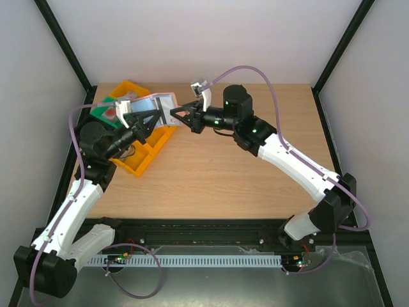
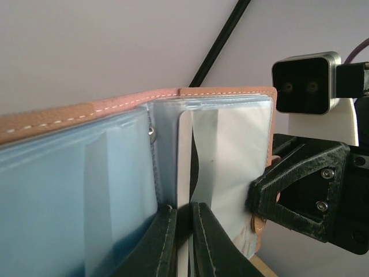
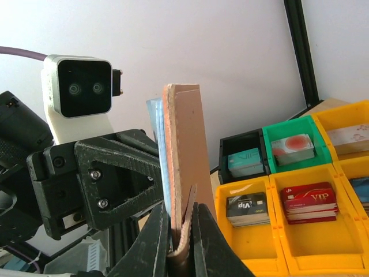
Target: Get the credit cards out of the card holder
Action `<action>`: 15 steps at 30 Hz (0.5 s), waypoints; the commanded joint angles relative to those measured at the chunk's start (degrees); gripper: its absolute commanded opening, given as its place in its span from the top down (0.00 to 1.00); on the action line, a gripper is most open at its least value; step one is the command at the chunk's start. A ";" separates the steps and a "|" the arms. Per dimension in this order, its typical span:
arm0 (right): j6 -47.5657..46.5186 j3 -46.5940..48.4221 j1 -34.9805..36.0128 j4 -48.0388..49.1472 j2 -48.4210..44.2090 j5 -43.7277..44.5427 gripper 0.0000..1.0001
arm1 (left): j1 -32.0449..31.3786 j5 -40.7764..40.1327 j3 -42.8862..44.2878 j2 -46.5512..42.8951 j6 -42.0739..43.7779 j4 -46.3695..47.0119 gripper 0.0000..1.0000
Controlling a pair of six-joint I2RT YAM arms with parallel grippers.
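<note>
- Left claw (image 2: 183, 212) is pressed together on the lower edge of a pale credit card (image 2: 184, 153). The right claw (image 3: 180, 212) is pinched on the bottom edge of the tan card holder (image 3: 185, 138).
- Just right of the right claw, a yellow tray (image 3: 275, 254) holds a black card stack (image 3: 248, 208) and a red card stack (image 3: 309, 202) in neighbouring compartments.
- Beyond them, a green bin (image 3: 267, 144) holds a pale stack with a red blot (image 3: 293, 149). A black bin (image 3: 222, 157) beside it holds a teal-grey stack (image 3: 245, 161).
- Clear sleeves (image 2: 69, 190) fan out left of the left claw. Up and to its right sits the other arm's camera (image 2: 305, 83).
- The card holder stands upright between both claws, open, above the table (image 1: 223, 173). Its stitched edge runs above the left claw, and the card rises straight up from between that claw's fingers (image 2: 164, 236).
</note>
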 commanded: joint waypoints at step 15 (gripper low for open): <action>5.75 -12.02 -0.68 10.03 -5.29 -12.69 0.86 | -0.58 24.51 -1.80 -5.71 -0.99 3.28 0.98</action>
